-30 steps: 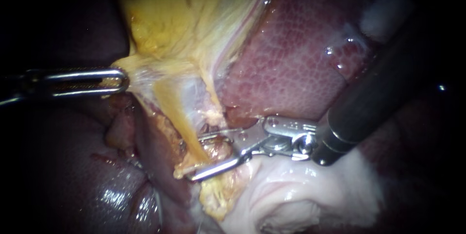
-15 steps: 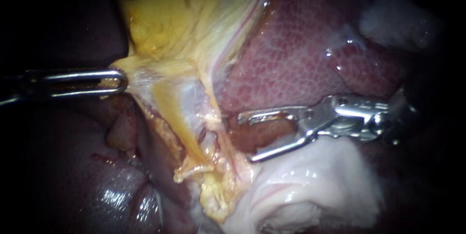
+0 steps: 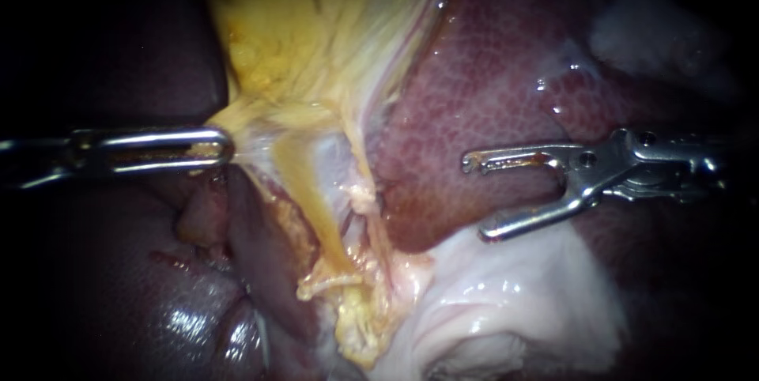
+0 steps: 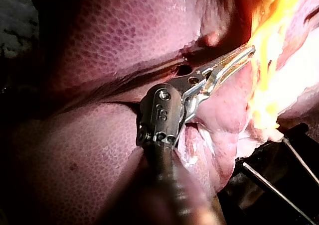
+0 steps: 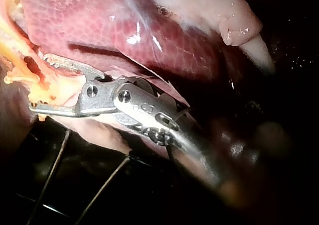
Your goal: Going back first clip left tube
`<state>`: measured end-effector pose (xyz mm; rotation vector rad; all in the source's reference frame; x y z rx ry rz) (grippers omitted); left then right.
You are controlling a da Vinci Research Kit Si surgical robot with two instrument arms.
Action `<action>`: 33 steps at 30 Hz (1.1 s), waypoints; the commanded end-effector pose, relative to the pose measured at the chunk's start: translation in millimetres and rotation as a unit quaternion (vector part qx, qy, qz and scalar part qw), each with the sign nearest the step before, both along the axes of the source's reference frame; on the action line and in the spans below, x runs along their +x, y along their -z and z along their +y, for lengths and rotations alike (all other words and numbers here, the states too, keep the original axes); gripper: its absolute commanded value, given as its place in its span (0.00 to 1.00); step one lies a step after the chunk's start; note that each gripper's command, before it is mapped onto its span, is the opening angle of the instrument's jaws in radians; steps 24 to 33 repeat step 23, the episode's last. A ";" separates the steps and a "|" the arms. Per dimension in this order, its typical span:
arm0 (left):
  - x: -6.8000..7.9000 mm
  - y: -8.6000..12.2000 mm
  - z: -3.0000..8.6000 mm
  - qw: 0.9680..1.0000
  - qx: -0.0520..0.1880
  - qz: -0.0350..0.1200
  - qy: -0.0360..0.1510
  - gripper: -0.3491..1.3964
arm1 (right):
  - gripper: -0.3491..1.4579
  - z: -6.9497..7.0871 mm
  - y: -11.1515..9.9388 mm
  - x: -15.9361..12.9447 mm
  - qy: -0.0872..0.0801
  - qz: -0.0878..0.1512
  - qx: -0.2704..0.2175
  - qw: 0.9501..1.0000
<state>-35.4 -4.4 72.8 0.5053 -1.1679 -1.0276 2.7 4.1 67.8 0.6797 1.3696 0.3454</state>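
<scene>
While the left instrument [image 3: 224, 149], mid-left, pinches yellow tissue [image 3: 316, 49] tight, the right instrument [image 3: 475, 198] — mid-right, over the liver [image 3: 490, 88] — has jaws wide open, w/ nothing inside.

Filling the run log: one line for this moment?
left instrument: shut on gallbladder | right instrument: jaws open, empty, over liver

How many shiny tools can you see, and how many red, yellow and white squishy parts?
Shiny instruments: 2, the left instrument and the right instrument
Red liver: 1
Stretched yellow tissue: 1
Pale white tissue: 1
Total: 5
</scene>
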 end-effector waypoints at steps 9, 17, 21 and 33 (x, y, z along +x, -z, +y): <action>-3.8 -2.5 0.1 1.000 0.002 -0.002 -0.008 0.00 | 0.52 0.0 -0.2 0.0 0.000 0.000 0.000 1.000; -4.3 -2.9 0.0 1.000 0.005 -0.003 -0.011 0.00 | 0.52 -0.1 -0.1 0.0 0.000 0.000 0.000 1.000; -4.4 -2.8 0.0 1.000 0.005 -0.003 -0.011 0.00 | 0.52 -0.1 0.0 0.0 0.000 0.000 0.001 1.000; -4.4 -2.8 0.0 1.000 0.005 -0.003 -0.011 0.00 | 0.52 -0.1 0.1 0.0 0.000 0.000 0.001 1.000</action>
